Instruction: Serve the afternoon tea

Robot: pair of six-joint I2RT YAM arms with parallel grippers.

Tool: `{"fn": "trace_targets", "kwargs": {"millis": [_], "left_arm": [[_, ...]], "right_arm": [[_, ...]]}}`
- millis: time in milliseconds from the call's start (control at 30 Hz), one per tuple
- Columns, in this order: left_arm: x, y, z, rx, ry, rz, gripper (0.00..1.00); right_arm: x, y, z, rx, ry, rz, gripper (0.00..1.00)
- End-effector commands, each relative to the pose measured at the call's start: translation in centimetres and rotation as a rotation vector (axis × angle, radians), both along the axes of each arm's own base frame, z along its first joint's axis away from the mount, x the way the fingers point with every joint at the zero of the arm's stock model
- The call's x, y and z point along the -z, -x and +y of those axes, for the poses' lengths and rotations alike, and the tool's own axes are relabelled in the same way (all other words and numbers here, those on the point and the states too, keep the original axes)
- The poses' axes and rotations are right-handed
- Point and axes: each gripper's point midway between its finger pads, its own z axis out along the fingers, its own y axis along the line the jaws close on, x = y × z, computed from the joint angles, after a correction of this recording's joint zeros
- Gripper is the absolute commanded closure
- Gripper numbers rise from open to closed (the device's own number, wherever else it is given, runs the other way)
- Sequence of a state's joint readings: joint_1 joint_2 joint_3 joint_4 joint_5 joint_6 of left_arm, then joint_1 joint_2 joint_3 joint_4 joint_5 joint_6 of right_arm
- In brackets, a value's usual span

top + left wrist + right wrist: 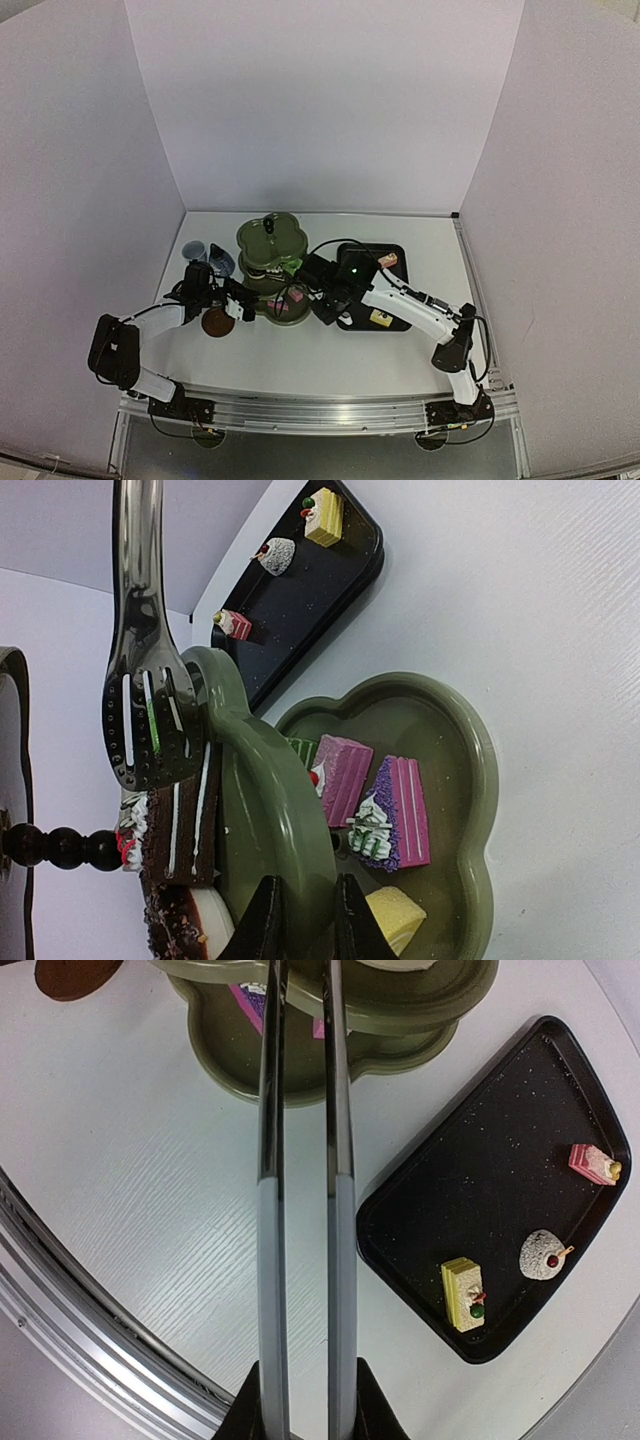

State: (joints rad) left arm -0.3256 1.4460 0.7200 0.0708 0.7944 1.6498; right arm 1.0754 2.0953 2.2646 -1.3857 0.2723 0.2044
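Note:
The olive-green three-tier stand (268, 240) stands mid-table. My left gripper (303, 885) is shut on the rim of its middle tier (270, 810), one finger on each side. My right gripper (300, 1375) is shut on the thin tongs (300, 1160). Their slotted head (150, 720) hangs over a brown cake (180, 825) on the middle tier; I cannot tell whether it holds anything. The bottom tier (470, 780) holds two pink cakes (345, 777), a yellow cake (395, 915) and a green one. The pale cup (193, 250), dark-blue pot (222, 262) and a brown saucer (217, 322) sit to the left.
The black tray (480, 1160) lies right of the stand with a yellow cake (463, 1293), a round white cake (543, 1255) and a pink cake (595, 1163) on it. The table's metal front edge (60, 1290) is near. White walls close in the back and sides.

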Motion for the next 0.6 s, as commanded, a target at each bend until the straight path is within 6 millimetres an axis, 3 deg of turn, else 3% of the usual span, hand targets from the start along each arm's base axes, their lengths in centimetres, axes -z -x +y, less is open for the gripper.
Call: {"fn": "trace_targets", "kwargs": {"millis": [0, 233, 567], "left_arm": [[0.0, 0.1, -0.3, 0.028, 0.001, 0.013, 1.00], [0.0, 0.1, -0.2, 0.024, 0.000, 0.013, 1.00], [0.0, -0.1, -0.2, 0.021, -0.002, 0.017, 1.00]], "right_arm": [[0.5, 1.4, -2.8, 0.036, 0.099, 0.061, 1.00], [-1.2, 4.8, -1.9, -0.084, -0.027, 0.150, 1.00], [-1.4, 6.6, -1.8, -0.160, -0.039, 0.204, 1.00]]}}
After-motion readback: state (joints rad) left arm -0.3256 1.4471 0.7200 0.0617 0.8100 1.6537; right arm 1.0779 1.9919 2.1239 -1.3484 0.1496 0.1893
